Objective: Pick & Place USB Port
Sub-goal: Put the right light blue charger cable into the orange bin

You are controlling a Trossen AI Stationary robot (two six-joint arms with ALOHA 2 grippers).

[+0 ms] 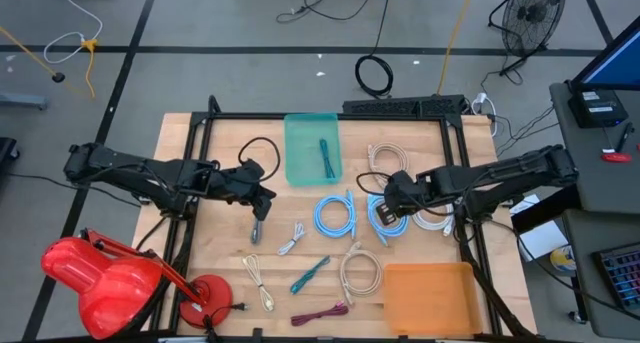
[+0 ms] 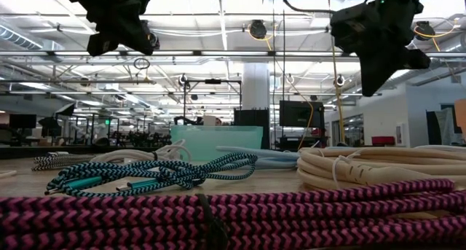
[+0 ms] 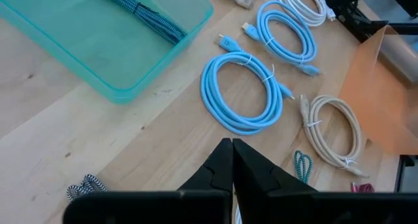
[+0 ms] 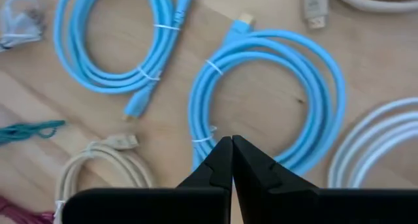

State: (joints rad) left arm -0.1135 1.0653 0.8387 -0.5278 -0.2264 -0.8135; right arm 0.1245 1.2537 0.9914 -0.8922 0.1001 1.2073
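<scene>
Several coiled USB cables lie flat on the wooden table. Two light-blue coils point(image 1: 335, 215) point(image 1: 387, 223) sit mid-table, with white coils point(image 1: 435, 219), a beige coil point(image 1: 360, 273), a teal braided cable point(image 1: 310, 275) and a magenta cable point(image 1: 320, 313) around them. A teal tray point(image 1: 300, 168) at the far side holds one teal braided cable point(image 1: 325, 158). My left gripper point(image 1: 262, 205) point(image 3: 232, 145) hangs shut, left of the coils. My right gripper point(image 1: 388, 195) point(image 4: 232, 145) hangs shut above a light-blue coil point(image 4: 281, 36). In the low view both are well above the table.
An orange tray point(image 1: 428, 298) lies at the near right corner. A red lamp-like object point(image 1: 100, 278) stands at the near left. A black frame point(image 1: 330, 116) runs around the table. A small black-and-white braided cable point(image 1: 290, 241) and a yellowish one point(image 1: 260, 283) lie near the left gripper.
</scene>
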